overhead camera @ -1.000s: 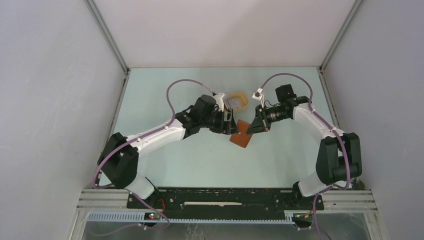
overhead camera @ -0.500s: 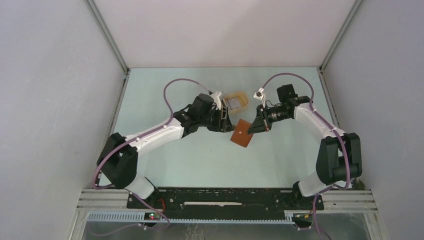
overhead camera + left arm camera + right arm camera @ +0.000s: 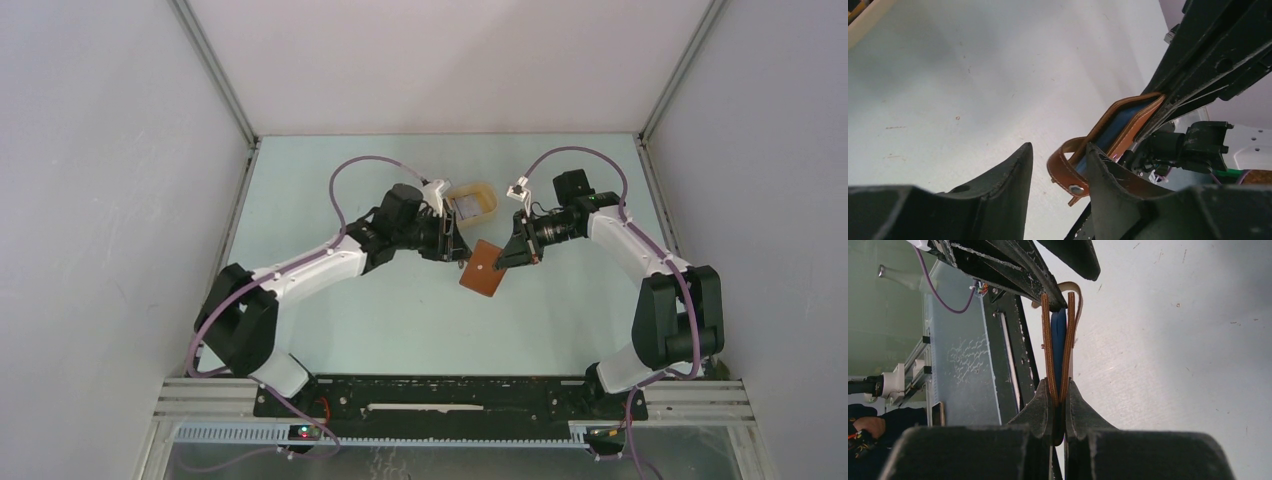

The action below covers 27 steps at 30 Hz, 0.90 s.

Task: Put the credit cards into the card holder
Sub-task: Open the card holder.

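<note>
Right tool (image 3: 1058, 390) clamps holder (image 3: 1045, 340), left tool (image 3: 1059, 147) half-open astride strap (image 3: 1058, 172); we fear strap slips out as jaws close.

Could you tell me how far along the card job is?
Done: the right gripper has the holder pinched by one edge. Something blue shows between its leaves, but I cannot tell whether that is a card or the lining.
In hand: the left gripper is open, its fingers either side of the snap strap.
Left: pale cards seem to lie in the tray, not yet loaded.
</note>
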Motion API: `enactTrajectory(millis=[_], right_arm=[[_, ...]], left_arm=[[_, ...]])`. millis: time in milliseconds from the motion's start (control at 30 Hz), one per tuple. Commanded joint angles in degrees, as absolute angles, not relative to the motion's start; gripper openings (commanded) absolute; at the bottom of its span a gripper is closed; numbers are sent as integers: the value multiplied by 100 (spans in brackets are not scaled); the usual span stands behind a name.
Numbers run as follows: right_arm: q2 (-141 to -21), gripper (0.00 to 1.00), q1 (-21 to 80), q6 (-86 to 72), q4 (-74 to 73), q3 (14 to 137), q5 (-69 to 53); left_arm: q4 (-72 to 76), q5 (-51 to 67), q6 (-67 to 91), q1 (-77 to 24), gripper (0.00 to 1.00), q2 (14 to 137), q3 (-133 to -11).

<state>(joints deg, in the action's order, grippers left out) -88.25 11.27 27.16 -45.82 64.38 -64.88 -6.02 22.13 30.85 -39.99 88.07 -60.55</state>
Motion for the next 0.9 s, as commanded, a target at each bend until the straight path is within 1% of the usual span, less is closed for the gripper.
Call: enactTrajectory(millis=[0, 33, 100, 233, 300, 500, 533, 633, 700, 733, 767, 800, 867], right_arm=[[-8649, 0, 1131, 2889, -4684, 6489, -6706], [-8651, 0, 1128, 2899, -4691, 6494, -6714], [-8648, 0, 1117, 2913, -4702, 6487, -6723], [-8640, 0, 1118, 2942, -4728, 6492, -6734], [-8640, 0, 1100, 2951, -4737, 6491, -6733], [-8665, 0, 1068, 2961, -4721, 6489, -6677], [-8675, 5, 1066, 2951, -4713, 6494, -6653], [-8718, 27, 1055, 2874, -4649, 6495, -6576], [-8732, 49, 1055, 2803, -4606, 6496, -6476], [-8714, 62, 1059, 2759, -4566, 6489, -6350], [-8690, 70, 1055, 2708, -4531, 6487, -6189], [-8658, 75, 1046, 2681, -4513, 6493, -6006], [-8600, 81, 968, 2680, -4509, 6492, -5788]], left_arm=[[-207, 2742, 2911, -3981, 44, 8883, -5933], [-191, 2769, 2909, -3977, 40, 8900, -5935], [-167, 2817, 2905, -3963, 26, 8935, -5935], [-184, 2859, 2886, -3913, 11, 8934, -5902], [-199, 2886, 2839, -3882, 1, 8902, -5877], [-219, 3197, 2749, -3828, 0, 8793, -5862], [-233, 3220, 2751, -3825, 0, 8759, -5867], [-285, 3271, 2831, -3821, 0, 8622, -5846], [-283, 3319, 2935, -3817, 0, 8520, -5820], [-302, 3355, 2982, -3818, 0, 8477, -5811], [-355, 3389, 3022, -3815, 0, 8447, -5812], [-437, 3411, 3046, -3809, 0, 8412, -5818], [-633, 3472, 3050, -3801, 0, 8367, -5867]])
